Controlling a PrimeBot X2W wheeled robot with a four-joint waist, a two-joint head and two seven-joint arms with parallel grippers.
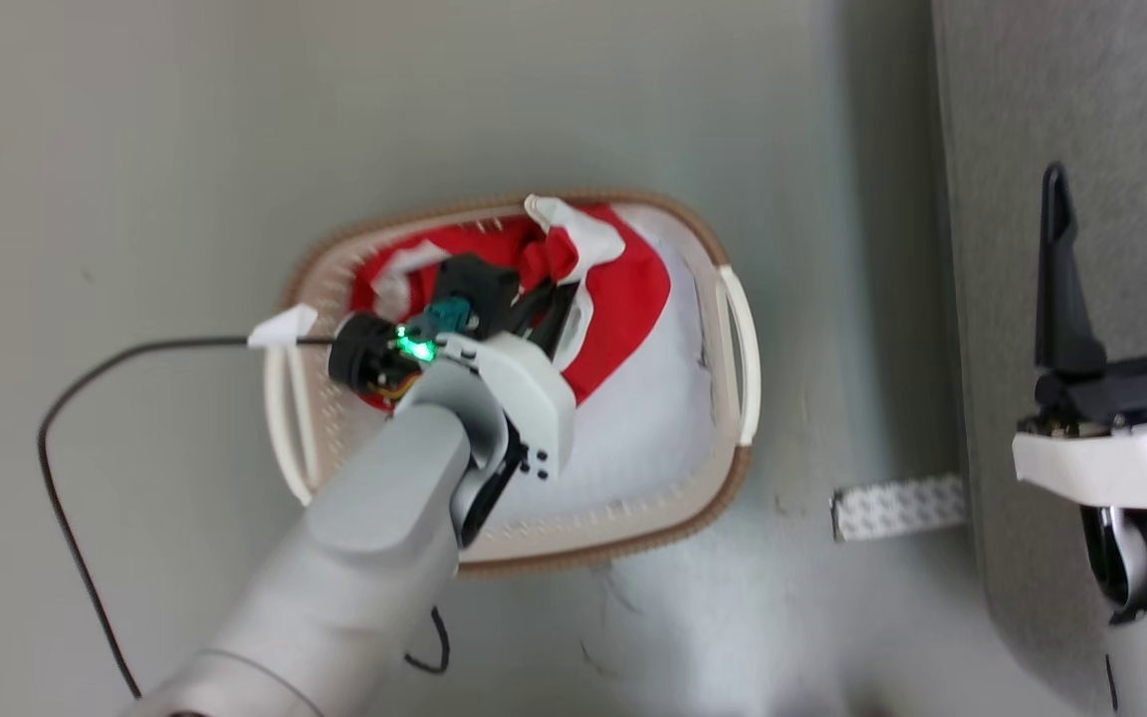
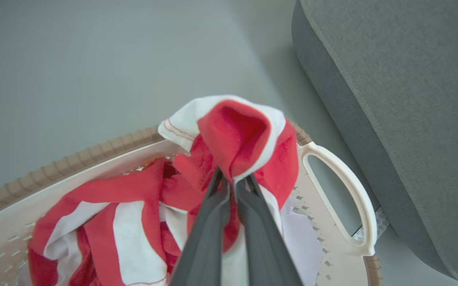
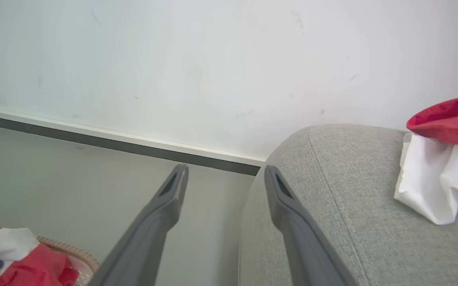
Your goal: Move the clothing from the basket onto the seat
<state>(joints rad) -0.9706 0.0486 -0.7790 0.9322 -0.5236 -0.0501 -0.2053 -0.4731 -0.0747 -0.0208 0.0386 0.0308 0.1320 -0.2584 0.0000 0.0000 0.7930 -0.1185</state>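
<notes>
The cream basket with its brown rim sits on the floor and holds red and white clothing. My left gripper is down inside the basket, shut on a fold of the red and white clothing. The grey seat runs along the right, and my right gripper hangs open over its edge with nothing between the fingers. In the right wrist view the open right gripper straddles the seat corner, and another red and white garment lies on the seat.
A pale bluish-white pad lines the basket's bottom. A black cable loops over the floor left of the basket. A patterned white strip lies on the floor by the seat. A wall with a dark skirting board stands behind.
</notes>
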